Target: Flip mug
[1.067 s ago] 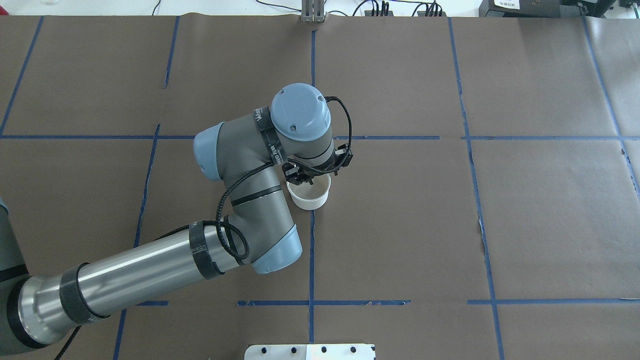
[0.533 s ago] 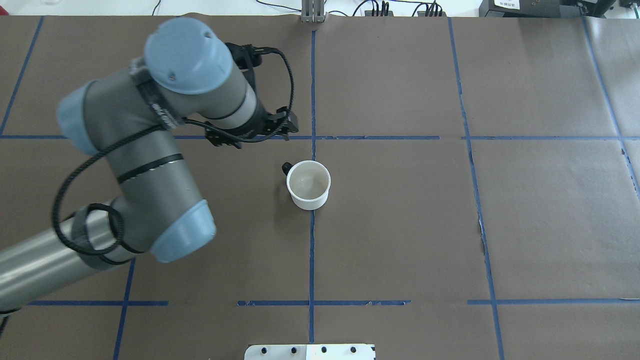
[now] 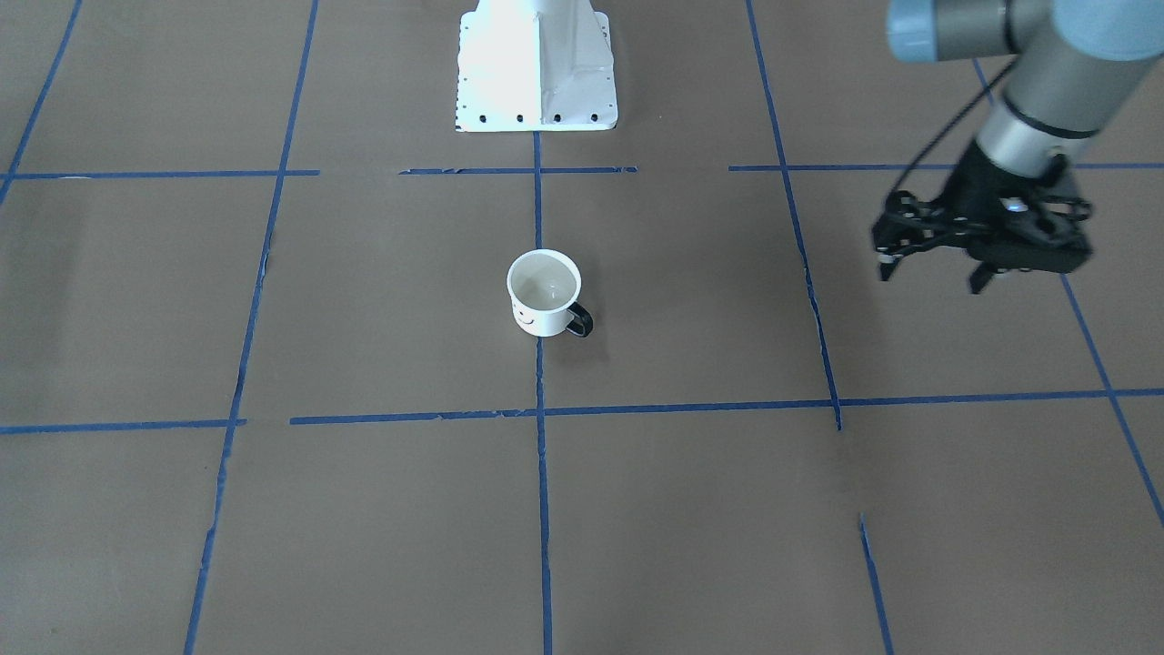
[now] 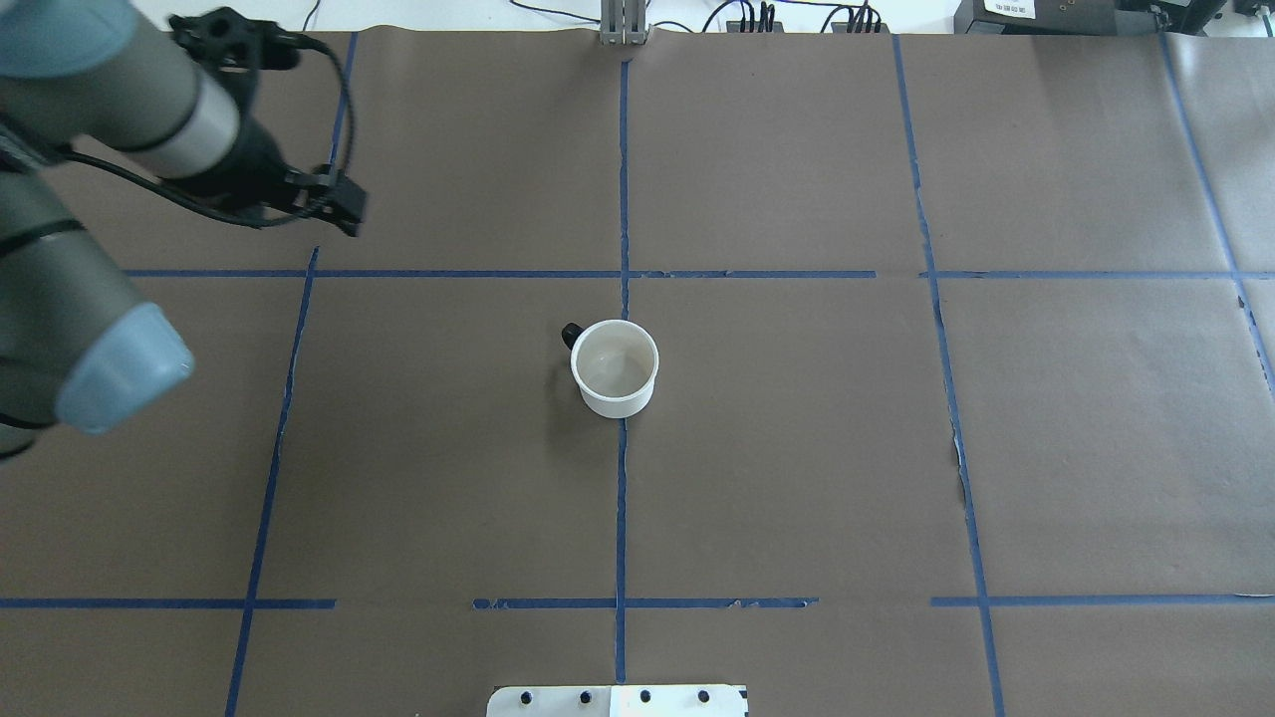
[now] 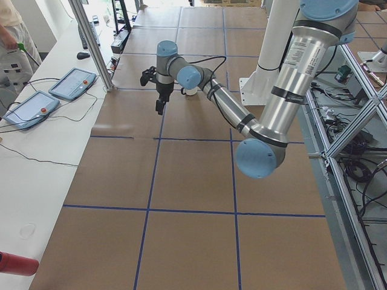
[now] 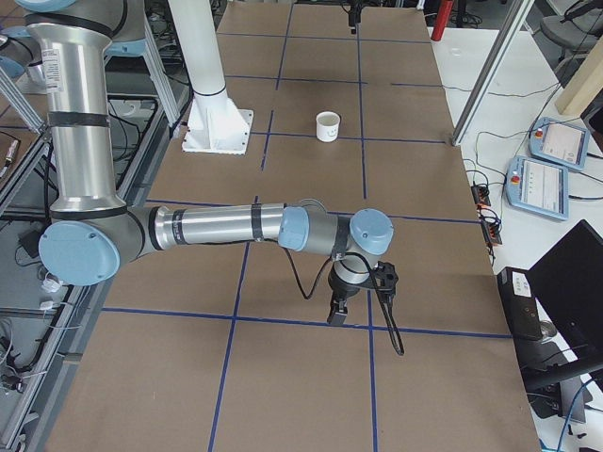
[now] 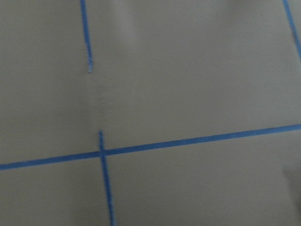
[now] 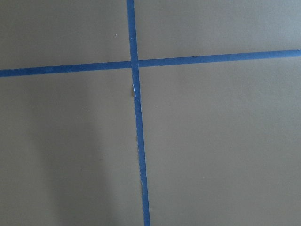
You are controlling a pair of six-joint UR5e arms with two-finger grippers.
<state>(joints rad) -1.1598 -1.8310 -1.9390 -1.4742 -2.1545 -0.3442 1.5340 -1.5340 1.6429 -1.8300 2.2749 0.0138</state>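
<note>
The white mug point(image 4: 615, 366) stands upright, mouth up, at the middle of the brown table, its dark handle toward the far left. In the front view point(image 3: 544, 291) its smiley face and handle show. It also shows in the right side view point(image 6: 327, 126). My left gripper point(image 3: 930, 275) is open and empty, raised well off to the mug's left; the overhead view point(image 4: 299, 207) shows it near the far left tape cross. My right gripper point(image 6: 351, 299) shows only in the right side view, low over the table far from the mug; it is open.
The white robot base plate point(image 3: 536, 91) sits at the near table edge. Blue tape lines point(image 4: 620, 478) cross the brown paper. A metal post point(image 4: 624, 25) stands at the far edge. Control tablets point(image 5: 72, 83) lie on the side bench.
My left gripper has left the mug, risen and swung away to the far left. The mug stays upright in the same spot.
</note>
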